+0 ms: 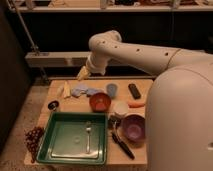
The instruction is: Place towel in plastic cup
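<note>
The towel [81, 91], a small wrinkled light-blue cloth, lies at the back left of the wooden table [75, 106]. Just right of it is the blue-grey plastic cup [112, 90], behind the orange bowl [100, 102]. My gripper [82, 73] hangs on the white arm above the table's back edge, high above the towel and clear of it. Its yellowish fingers stand open and hold nothing.
A pale yellow strip [65, 90] lies left of the towel. Also on the table are a white cup [120, 108], a carrot [136, 104], a black object [134, 90], a purple bowl [133, 127], a black-handled utensil [122, 145] and a green tray [60, 145] with a fork [88, 135]. Grapes [34, 137] lie at the left.
</note>
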